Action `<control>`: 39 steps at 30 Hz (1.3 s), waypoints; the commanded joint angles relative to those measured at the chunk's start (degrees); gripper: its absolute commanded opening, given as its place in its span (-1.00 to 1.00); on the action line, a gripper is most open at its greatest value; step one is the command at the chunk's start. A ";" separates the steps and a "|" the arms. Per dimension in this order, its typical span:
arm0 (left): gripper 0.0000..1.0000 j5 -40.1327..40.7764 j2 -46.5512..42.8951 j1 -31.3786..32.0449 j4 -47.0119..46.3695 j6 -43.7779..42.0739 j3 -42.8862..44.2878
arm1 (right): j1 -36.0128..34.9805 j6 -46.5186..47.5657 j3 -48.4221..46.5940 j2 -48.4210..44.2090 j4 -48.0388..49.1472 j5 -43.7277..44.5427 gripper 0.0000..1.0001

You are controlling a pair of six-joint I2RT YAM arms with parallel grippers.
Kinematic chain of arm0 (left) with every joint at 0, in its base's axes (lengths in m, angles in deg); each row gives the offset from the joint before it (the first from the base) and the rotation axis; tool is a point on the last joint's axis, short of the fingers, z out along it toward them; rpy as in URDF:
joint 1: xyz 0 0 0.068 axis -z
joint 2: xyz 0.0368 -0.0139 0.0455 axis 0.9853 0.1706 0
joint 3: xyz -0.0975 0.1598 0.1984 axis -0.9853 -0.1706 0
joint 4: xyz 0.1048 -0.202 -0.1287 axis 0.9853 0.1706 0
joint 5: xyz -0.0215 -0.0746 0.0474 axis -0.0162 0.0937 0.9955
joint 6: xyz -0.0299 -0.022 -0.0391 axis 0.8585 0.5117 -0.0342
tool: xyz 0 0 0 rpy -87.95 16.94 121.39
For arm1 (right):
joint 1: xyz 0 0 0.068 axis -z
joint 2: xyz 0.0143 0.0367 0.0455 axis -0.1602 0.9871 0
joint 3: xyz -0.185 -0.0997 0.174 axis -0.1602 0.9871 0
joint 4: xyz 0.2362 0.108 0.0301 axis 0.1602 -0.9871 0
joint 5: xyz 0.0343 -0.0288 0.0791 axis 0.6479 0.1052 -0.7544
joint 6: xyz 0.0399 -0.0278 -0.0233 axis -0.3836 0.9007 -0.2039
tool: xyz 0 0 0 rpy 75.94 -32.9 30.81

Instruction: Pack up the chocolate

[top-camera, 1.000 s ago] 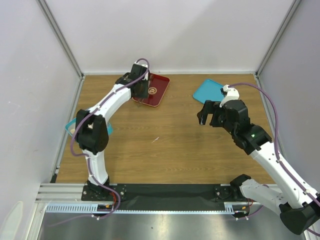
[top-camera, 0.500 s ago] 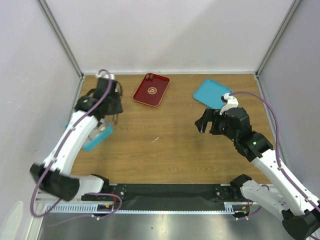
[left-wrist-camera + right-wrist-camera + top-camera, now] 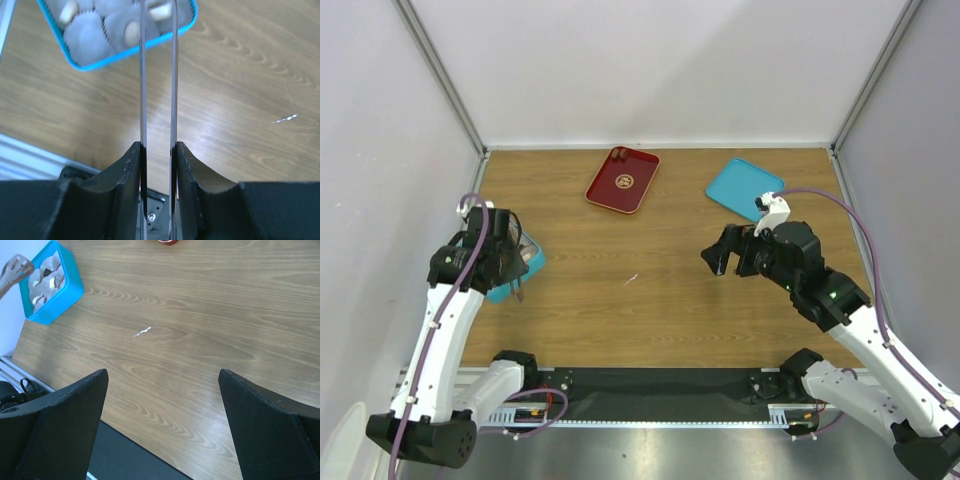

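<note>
My left gripper (image 3: pixel 157 150) is shut on thin metal tweezers (image 3: pixel 142 75) that reach over the teal box (image 3: pixel 115 55). A pale chocolate (image 3: pixel 159 10) shows between the tweezer tips at the frame's top edge. The box holds white paper cups, some with pale pieces (image 3: pixel 132 33). From above, the left gripper (image 3: pixel 508 262) hangs over the box (image 3: pixel 531 262) at the table's left edge. Dark chocolates (image 3: pixel 619 155) lie at the far end of the red tray (image 3: pixel 623 182). My right gripper (image 3: pixel 720 255) is open and empty over bare wood (image 3: pixel 162 375).
A teal lid (image 3: pixel 744 187) lies at the back right. A small silvery scrap (image 3: pixel 631 279) lies mid-table, also in the right wrist view (image 3: pixel 142 332). The teal box (image 3: pixel 50 285) shows there at top left. Grey walls close in the left, right and back.
My left arm has swung from the red tray nearer and left to the teal box, carrying the tweezers. My right gripper has drifted slightly left and nearer.
</note>
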 commanded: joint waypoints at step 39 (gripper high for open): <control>-0.23 8.49 -4.43 -3.73 1.25 7.66 -12.54 | -13.51 5.62 -3.93 -2.78 -2.86 13.50 0.99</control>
